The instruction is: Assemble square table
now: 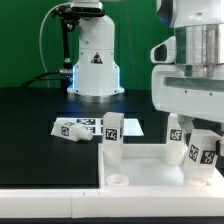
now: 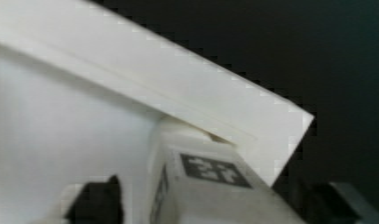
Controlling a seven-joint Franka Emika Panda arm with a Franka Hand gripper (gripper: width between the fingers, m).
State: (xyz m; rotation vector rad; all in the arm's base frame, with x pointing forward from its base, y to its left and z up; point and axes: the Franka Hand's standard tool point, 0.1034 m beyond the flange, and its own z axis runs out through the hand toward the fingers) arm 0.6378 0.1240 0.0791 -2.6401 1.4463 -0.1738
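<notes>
At left of the exterior view, on the black table [image 1: 30, 110]: one loose leg [image 1: 72, 128], lying on its side, well apart from the other parts.

Toward centre: a second leg [image 1: 112, 135], upright at the upper-left corner of the square top [image 1: 150, 172] as framed. Just below it, at the lower-left corner: an empty round socket [image 1: 117, 181].

At right: a third leg [image 1: 179, 138], upright, and a fourth leg [image 1: 203, 150], leaning, close together beneath the arm's white hand. Cannot tell from this view which of the two sits between the jaws.

Wrist view: gripper [image 2: 221, 205] straddling a tagged leg [image 2: 212, 168] that stands at a corner of the top's raised rim. Dark fingers [image 2: 101, 195] stand clear of the leg, with a gap on each side. Jaws about half open, holding nothing.

Handling, as judged: legs of hard moulded plastic, so light, stiff, not fragile, but smooth and prone to slip or twist. Best taken across two opposite flat faces, above the rim and square to the jaws. Top looks too broad to span, so graspable only by its rim and better left flat.
</notes>
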